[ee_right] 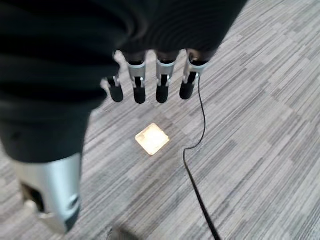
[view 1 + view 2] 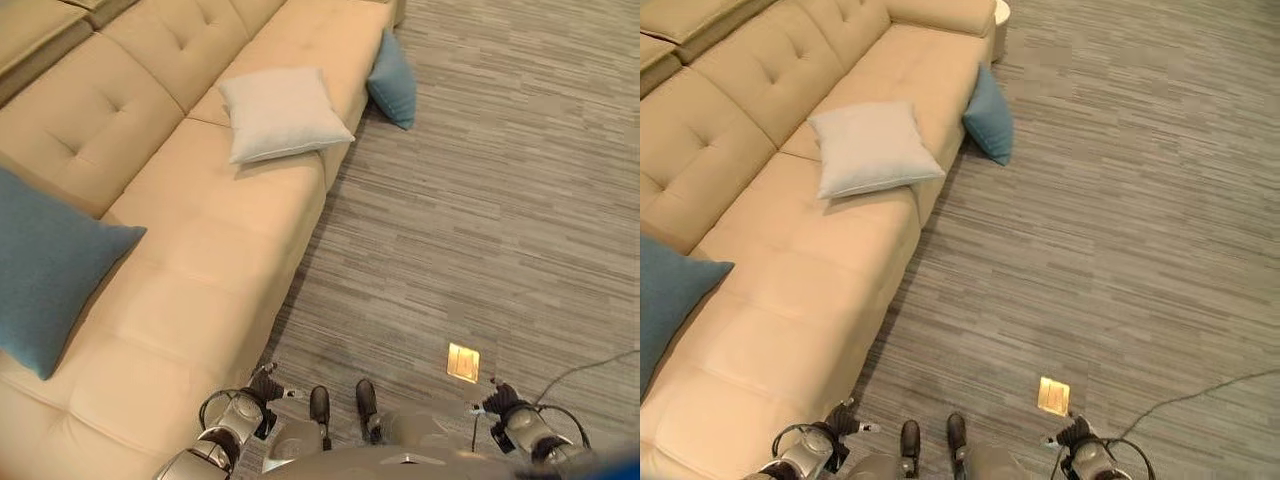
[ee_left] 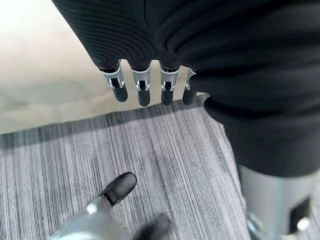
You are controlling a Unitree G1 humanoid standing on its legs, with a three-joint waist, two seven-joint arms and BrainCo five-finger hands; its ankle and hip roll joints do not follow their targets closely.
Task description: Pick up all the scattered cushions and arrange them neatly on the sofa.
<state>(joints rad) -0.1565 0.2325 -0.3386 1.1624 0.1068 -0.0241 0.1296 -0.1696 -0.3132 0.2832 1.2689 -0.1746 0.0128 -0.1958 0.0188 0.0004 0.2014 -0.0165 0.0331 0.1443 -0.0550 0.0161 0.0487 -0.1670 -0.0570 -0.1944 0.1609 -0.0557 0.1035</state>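
**Cushions: two on the seat, one on the floor against the sofa front**

The beige sofa [image 2: 210, 260] runs from 7 o'clock up to 12 o'clock, its front edge slanting toward 1 o'clock. A white cushion [image 2: 282, 113] lies flat on the seat at about 11 o'clock, one corner overhanging the front edge. A blue cushion [image 2: 48, 265] leans on the backrest at 9 o'clock, near the seat's rear edge. A second blue cushion [image 2: 392, 78] stands on the striped grey carpet [image 2: 500, 200] at 12 o'clock, tilted against the sofa's front face.

The carpet from 1 to 5 o'clock is open floor; a small brass floor plate [image 2: 463, 362] sits at about 5 o'clock.

The left hand [image 3: 145, 87] hangs beside the sofa's front edge, fingers straight and slightly apart, holding nothing. The right hand [image 1: 150, 85] hangs above the brass plate, fingers likewise straight, apart and unloaded.
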